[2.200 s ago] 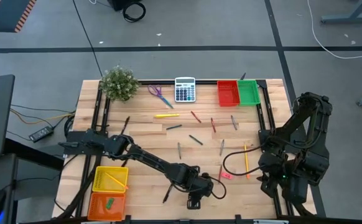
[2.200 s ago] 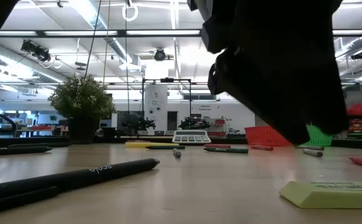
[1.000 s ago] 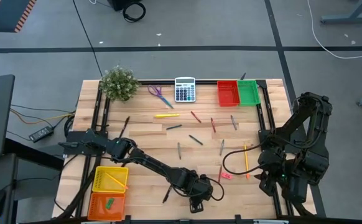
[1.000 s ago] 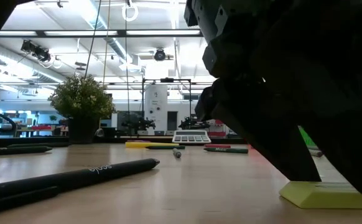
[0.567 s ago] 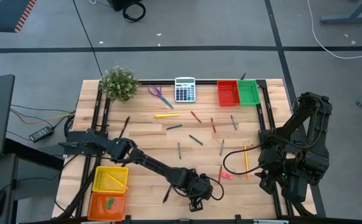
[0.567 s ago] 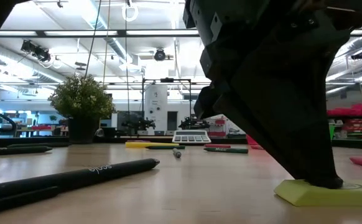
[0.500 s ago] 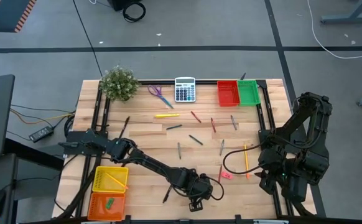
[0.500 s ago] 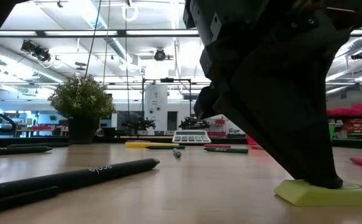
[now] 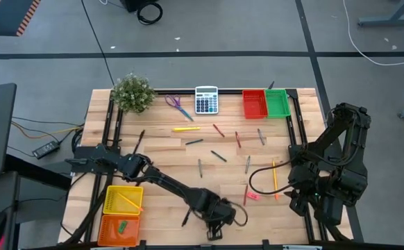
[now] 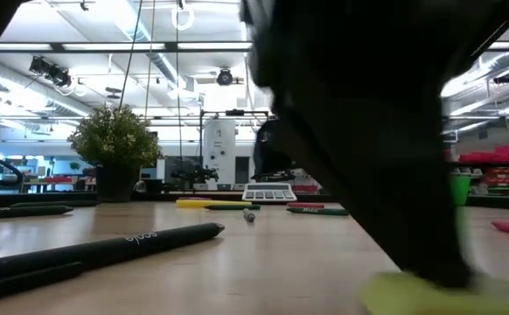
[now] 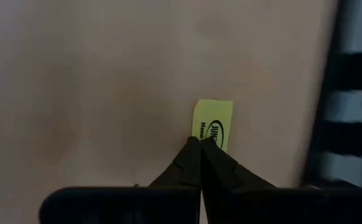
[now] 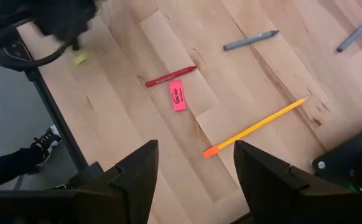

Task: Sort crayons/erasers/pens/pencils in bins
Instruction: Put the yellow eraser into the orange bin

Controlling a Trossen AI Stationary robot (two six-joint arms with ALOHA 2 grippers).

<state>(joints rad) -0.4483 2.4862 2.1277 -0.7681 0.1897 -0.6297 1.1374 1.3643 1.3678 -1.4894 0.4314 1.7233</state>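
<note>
The left gripper (image 11: 201, 144) is pinching its fingers together on the near end of the yellow eraser (image 11: 216, 122), at the table's (image 9: 160, 149) front edge. The arm is blocking a small part of the eraser in the low view. The right gripper (image 12: 193, 163) is waiting with fingers wide apart to the right of a pink eraser (image 12: 177, 96), empty.

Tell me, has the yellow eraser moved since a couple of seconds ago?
Yes. In the low view the yellow eraser has slid leftward, toward the black pen, which hasn't shifted. The left tool is shut on it.
</note>
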